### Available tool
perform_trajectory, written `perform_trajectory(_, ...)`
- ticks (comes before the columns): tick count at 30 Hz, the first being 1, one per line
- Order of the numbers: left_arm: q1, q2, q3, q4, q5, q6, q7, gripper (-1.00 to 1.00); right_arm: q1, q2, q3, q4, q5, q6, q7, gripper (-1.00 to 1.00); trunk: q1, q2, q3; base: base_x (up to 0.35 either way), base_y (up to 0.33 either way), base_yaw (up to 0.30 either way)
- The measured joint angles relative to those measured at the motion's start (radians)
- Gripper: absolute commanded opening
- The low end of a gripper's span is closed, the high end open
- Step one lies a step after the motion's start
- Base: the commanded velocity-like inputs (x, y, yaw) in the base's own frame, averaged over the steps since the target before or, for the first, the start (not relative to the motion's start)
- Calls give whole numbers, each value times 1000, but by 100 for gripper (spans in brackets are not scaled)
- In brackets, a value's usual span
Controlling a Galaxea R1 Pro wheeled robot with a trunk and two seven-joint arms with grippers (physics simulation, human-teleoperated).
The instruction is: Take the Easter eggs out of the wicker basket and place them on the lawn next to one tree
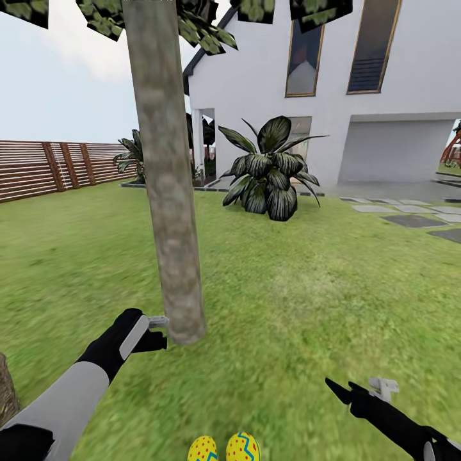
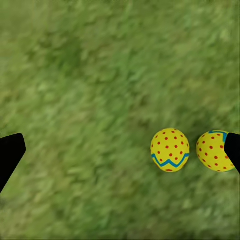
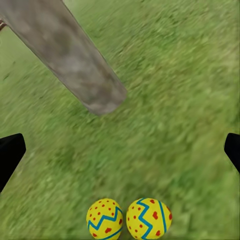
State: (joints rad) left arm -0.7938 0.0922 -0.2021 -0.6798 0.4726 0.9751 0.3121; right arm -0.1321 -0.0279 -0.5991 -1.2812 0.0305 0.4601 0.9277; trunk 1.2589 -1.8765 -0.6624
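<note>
**Ana:** Two Easter eggs [image 1: 225,448] lie side by side on the lawn [image 1: 307,301] at the bottom centre of the head view, just touching or nearly so, a short way in front of the tree [image 1: 168,192] whose trunk rises from the middle left of the frame.

**Ben:** And the third egg?

**Ana:** It cannot be placed from these pictures. A brown sliver at the lower left edge of the head view may be the wicker basket [image 1: 6,390], but too little shows to be sure.

**Ben:** What are the grippers doing?

**Ana:** The left gripper [image 1: 153,330] hangs beside the foot of the trunk; its wrist view shows dark fingertips [image 2: 11,152] spread wide at the frame's edges with nothing but grass and the two eggs between them. The right gripper [image 1: 349,389], at the lower right of the head view, is likewise spread wide and empty.

**Ben:** So the step in hand?

**Ana:** Probably fetching the last egg. Doing it well means turning away without rolling over the pair, taking the egg across its middle with a gentle squeeze, and setting it down on bare grass beside these two, near the same trunk, so it does not knock them away.
</note>
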Motion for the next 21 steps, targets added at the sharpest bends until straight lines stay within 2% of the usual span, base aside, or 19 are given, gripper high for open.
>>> perform_trajectory(8, 1, -3, -1, 0, 0, 0, 5, 100, 0, 1, 0, -41, -2, 3, 8, 100, -31, 56, 25, 0, 0, 0)
perform_trajectory(14, 1, -5, -1, -1, 2, 0, 8, 100, 0, 4, 10, -126, -3, 6, 15, 100, -54, 98, 44, 0, 0, 0)
perform_trajectory(21, 1, -5, 5, 0, 3, 0, 8, 100, 0, 10, 24, -145, -3, 6, 16, 100, -81, 147, 66, 0, 0, 0)
